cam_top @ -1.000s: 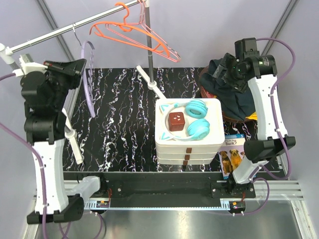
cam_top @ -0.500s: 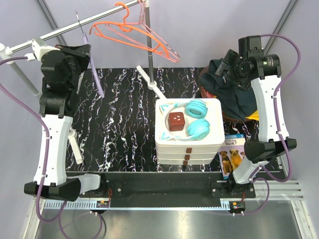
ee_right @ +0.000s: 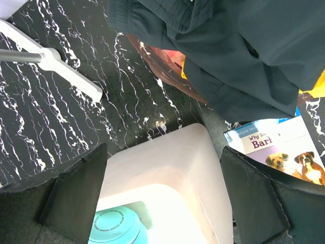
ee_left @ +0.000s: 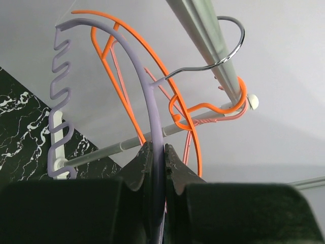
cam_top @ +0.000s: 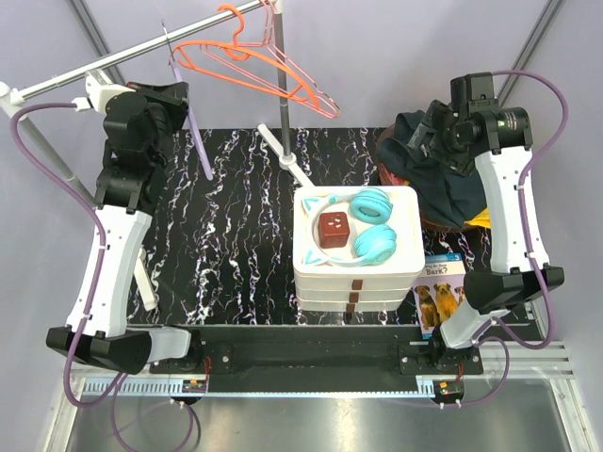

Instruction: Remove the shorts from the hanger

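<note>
Fingers of the left pincer (ee_left: 157,152) pressed together on the curved arm of the lilac hanger (ee_left: 147,86), no gap to see beside the plastic. Held high above the table (cam_top: 236,235) and pointing level. Just beyond the fingertips, the hanger's metal hook (ee_left: 226,53), curved round the rail. A little farther along the same rail, an orange hanger (ee_left: 203,107), and close behind it a thin pink hanger (ee_left: 192,145).

Right pincer (ee_right: 162,152) wide open, holding nothing, looking down from above. Directly under it, the corner of a white tray stack (ee_right: 188,168), with teal headphones (ee_right: 114,226) inside at the near side. To the left of the fingers, marbled table and the white foot of the rack (ee_right: 71,76). Ahead of the fingertips, the dark blue shorts (ee_right: 238,46), off the hangers, lying crumpled at the far right corner of the table over something orange and yellow. Apart from both pincers. To the right of this pincer, just beside the edge of the shorts, a book with dogs on the cover (ee_right: 274,147).
</note>
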Controlling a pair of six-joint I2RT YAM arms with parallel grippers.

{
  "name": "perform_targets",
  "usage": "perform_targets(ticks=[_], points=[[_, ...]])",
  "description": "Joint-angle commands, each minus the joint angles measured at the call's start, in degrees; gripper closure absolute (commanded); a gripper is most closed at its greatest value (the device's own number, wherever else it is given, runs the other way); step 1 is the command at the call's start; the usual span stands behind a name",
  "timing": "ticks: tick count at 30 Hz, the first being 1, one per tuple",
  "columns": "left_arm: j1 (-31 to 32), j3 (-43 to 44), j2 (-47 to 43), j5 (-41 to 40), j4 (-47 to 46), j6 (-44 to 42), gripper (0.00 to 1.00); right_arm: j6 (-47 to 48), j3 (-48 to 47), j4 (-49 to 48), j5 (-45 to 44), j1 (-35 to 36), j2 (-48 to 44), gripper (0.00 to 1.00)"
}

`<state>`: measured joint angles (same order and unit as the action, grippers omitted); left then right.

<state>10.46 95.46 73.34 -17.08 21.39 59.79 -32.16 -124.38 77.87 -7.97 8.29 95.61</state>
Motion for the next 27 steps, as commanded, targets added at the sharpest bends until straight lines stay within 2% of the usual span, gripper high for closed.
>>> perform_targets(ticks=[1, 5, 8, 12, 16, 19, 20, 23, 27], points=[[0.62, -1.59, -0.04, -1.91, -8.47, -0.55, 1.0, 0.87, 2.29, 6.43, -1.79, -0.03, -4.47, 0.0], [1.4, -2.29, 0.05, -0.85, -8.56, -0.99, 1.0, 0.7, 5.45, 5.54, -1.97, -0.12, -7.27, 0.0], [1.76, -3.35, -0.74, -0.85, -8.64, -1.43, 0.92, 0.43, 6.95, 5.28, -1.79, -0.03, -8.33, 0.0], [1.67, -6.33, -2.94, -0.5, -8.99, -2.65, 0.75, 0.0, 8.01, 5.98, -1.88, -0.03, -9.13, 0.0], [1.67, -8.09, -5.74, 0.73, -8.21, -4.15, 0.52, -0.36, 10.2, 5.72, -1.7, -0.03, -11.06, 0.0], [1.67, -8.89, -7.85, 2.48, -6.19, -6.43, 0.43, -0.36, 12.31, 4.93, -2.05, -0.03, -12.38, 0.0], [1.67, -9.15, -8.56, 2.93, -5.57, -6.88, 0.32, -0.1, 12.75, 5.01, -2.23, -0.03, -12.9, 0.0], [1.67, -11.51, -12.07, 4.6, -2.33, -7.75, 0.22, 0.26, 11.79, 6.42, -2.49, -0.03, -13.61, 0.0], [1.76, -12.05, -16.99, 10.47, 1.45, -11.97, 0.15, 1.14, 12.58, 6.16, -0.91, -0.03, -15.72, 0.0]])
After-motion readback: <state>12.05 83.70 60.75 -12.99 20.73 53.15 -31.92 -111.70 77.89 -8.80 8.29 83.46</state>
